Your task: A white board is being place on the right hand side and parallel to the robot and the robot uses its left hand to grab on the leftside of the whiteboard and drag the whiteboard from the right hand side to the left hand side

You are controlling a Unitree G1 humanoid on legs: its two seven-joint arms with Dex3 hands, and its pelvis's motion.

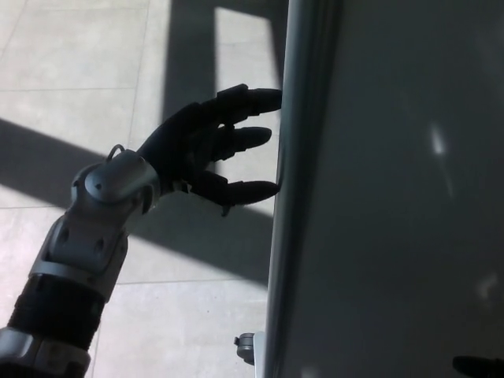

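Left hand (206, 146) extended from lower left toward the left edge of the whiteboard (394, 197). Fingers (250, 100) spread apart and released, grasping nothing. Tips of the upper and lowest fingers at the frame (290, 157) of the board, appearing to touch or nearly touch it; exact contact cannot be told. Middle finger tip just short of the frame. Silver wrist and forearm (90, 228) angled up from the lower left corner, black sleeve section below.

Whiteboard occupying the right half of the view, upright edge running top to bottom, pale metal frame along its left side, grey surface in shade with faint light marks. Small grey caster or foot (244, 345) visible at the bottom of the frame, beside the board's lower left edge.

Tiled floor (79, 63) on the left, pale, crossed by dark shadow bands and a bright sunlit patch behind the hand.

Right hand not in view except for a dark fingertip at the bottom right corner.
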